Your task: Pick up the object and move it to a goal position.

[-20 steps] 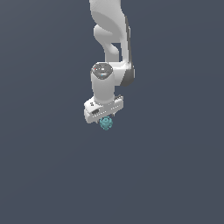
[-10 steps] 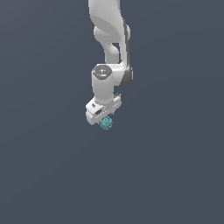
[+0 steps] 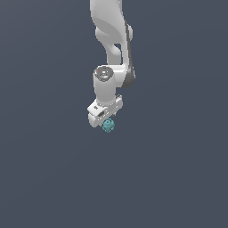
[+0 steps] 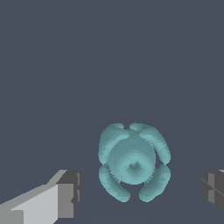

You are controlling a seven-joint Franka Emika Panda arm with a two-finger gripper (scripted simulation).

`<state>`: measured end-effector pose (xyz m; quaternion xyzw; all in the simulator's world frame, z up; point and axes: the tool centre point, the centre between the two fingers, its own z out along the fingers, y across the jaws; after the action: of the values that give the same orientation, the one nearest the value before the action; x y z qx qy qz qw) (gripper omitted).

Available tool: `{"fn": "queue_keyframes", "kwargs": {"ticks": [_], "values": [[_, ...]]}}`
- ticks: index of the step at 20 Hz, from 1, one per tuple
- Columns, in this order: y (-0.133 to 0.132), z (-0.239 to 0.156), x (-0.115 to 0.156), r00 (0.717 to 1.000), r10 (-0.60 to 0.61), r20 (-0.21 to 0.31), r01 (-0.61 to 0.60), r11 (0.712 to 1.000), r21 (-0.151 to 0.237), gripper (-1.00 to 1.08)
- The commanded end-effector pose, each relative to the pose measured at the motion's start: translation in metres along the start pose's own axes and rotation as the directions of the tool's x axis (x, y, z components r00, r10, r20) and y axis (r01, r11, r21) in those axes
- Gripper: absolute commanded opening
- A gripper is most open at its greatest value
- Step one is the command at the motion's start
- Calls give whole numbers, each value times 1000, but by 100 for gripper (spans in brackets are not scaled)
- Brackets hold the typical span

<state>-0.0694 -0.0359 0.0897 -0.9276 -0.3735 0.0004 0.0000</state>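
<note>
Viewing: I read one white arm [image 3: 111,40] coming down from the top edge of the exterior view, over a plain dark grey-blue ground.
Pincer: I see the pincer [image 3: 106,121] at the arm's lower end, pointing down, white body tilted a bit toward the exterior view's left.
Pincer state: wide; in the wrist view both fingertips [image 4: 70,194] stand apart from the lump, with dark gaps on either side, nothing clamped.
Fingers: one grey pad [image 4: 213,189] shows on each side of the wrist picture; I can't see contact on either.
Object: the object [image 3: 108,126] is a small teal lump, roundish, bumpy, with four lobes around a faceted core [image 4: 133,161].
Object place: in the exterior view it sits just under the pincer's tip, slightly toward the exterior view's right of the white body; in the wrist view it lies between the two fingertips.
Surface: I can't tell whether the lump rests on the ground or hangs above it; no shadow or edge shows.
</note>
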Motion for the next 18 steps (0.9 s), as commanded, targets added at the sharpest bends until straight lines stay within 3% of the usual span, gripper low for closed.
{"fn": "queue_keyframes", "kwargs": {"ticks": [1,17,18], "values": [[0,1,0,1000,0,0,0,1000,0,100],[0,50,0,1000,-5,-1,5,1000,0,100],[0,50,0,1000,-5,-1,5,1000,0,-100]]}}
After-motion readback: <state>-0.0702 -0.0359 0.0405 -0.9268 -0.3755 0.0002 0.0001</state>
